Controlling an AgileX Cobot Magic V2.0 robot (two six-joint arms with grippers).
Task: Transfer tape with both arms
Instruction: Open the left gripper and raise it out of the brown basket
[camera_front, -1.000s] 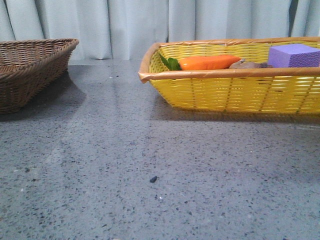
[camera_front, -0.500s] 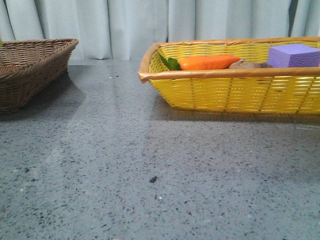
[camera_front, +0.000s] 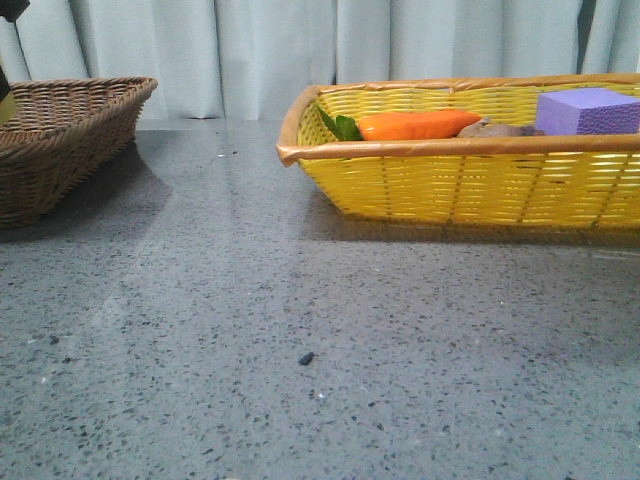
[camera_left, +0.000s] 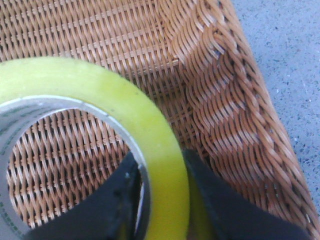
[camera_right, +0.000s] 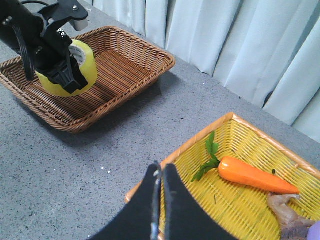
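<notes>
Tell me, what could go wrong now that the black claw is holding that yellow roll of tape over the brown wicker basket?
The left gripper pinches only one wall of the glossy yellow tape roll, so the roll could twist or slip out. It hangs above the brown wicker basket; released on its edge, it might roll instead of lying flat. The right gripper is shut and hangs near the yellow woven basket, so it cannot help catch it.

Brown woven wicker basket (camera_front: 70, 130) on the left of a speckled grey stone table (camera_front: 300, 330), yellow woven basket (camera_front: 470, 180) opposite holding an orange carrot (camera_front: 418, 124) and purple foam block (camera_front: 588, 110), pale curtains (camera_front: 300, 50) behind
</notes>
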